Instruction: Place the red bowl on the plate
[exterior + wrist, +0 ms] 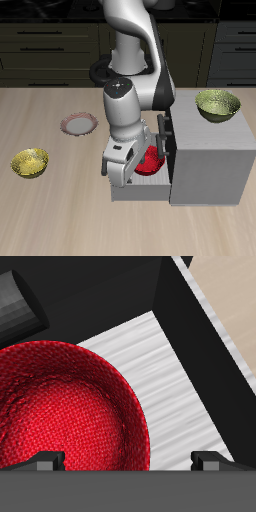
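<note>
Yellow-green bowl on the table (30, 162): We see it nearest the table's front edge, well apart from everything else. It plays no part in the task.

Plate (78, 123): We find it bare on the wooden table, farther back than that bowl. It is the target, and it lies well apart from the red bowl.

Gripper (128, 168): We see it lowered over the open drawer (135, 190) of the grey cabinet (210, 160). In the wrist view the two fingertips (45, 461) stand wide apart, released, with the red bowl's rim between them.

Red bowl (150, 161): It sits in the drawer, just below the gripper. In the wrist view the red bowl's rim crosses the gap between the fingertips, with one finger over the bowl's inside and the other outside it.

Step in hand: We judge this to be the approach for the grasp. We advise keeping one finger inside the rim and the other outside, then descending and closing on the wall.

Caution: We keep clear of the drawer front and cabinet edge during the lift.

Yellow-green bowl on the cabinet (218, 104): It rests on the cabinet top; we leave it untouched.
</note>
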